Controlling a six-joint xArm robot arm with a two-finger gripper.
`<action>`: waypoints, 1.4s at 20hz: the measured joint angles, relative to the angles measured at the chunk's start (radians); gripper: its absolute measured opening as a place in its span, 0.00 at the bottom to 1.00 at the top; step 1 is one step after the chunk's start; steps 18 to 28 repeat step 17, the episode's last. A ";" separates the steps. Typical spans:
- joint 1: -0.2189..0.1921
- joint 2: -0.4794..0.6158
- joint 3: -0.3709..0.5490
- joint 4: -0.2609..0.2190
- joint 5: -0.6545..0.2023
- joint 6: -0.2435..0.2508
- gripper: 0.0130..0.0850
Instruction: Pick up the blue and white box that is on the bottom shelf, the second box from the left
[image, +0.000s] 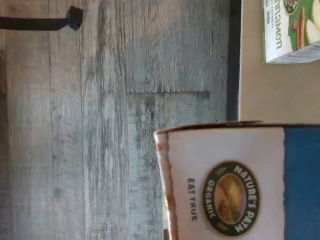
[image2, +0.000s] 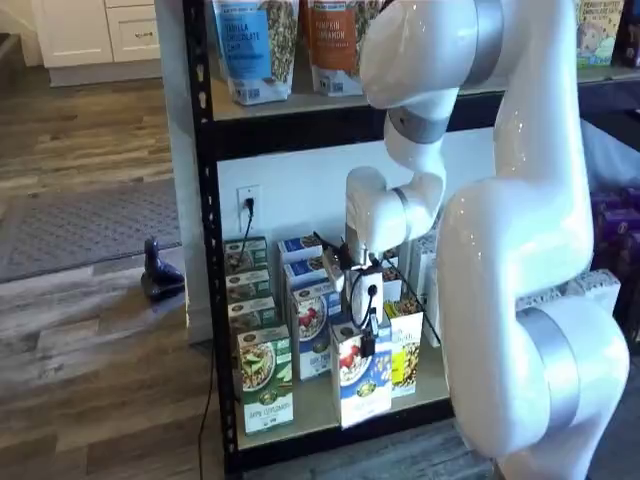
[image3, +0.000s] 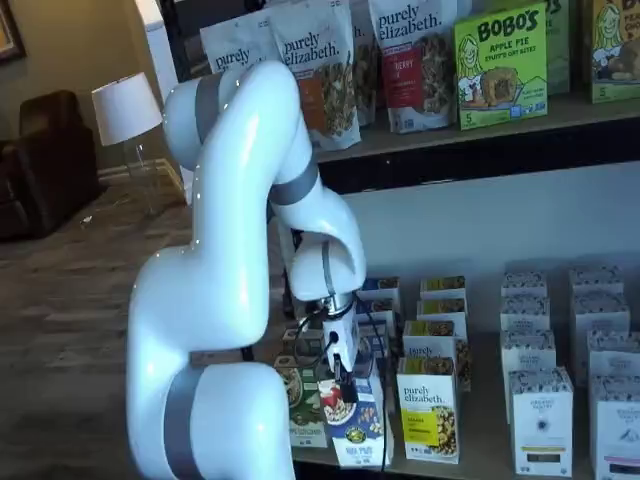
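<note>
The fingers were clamped on the top of the blue and white box, which stood upright at the front edge of the bottom shelf, tilted slightly forward, in both shelf views. A green-and-white box stood just beside it. The wrist view showed the held box's white face above the wooden floor.

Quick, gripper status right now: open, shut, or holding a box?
Gripper: shut on the blue and white box, gripping it at its top at the front edge of the bottom shelf.
</note>
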 joint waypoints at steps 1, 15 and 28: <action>0.000 -0.010 0.008 -0.001 -0.001 0.001 0.50; -0.008 -0.145 0.085 0.037 0.058 -0.043 0.50; -0.009 -0.153 0.088 0.044 0.066 -0.051 0.50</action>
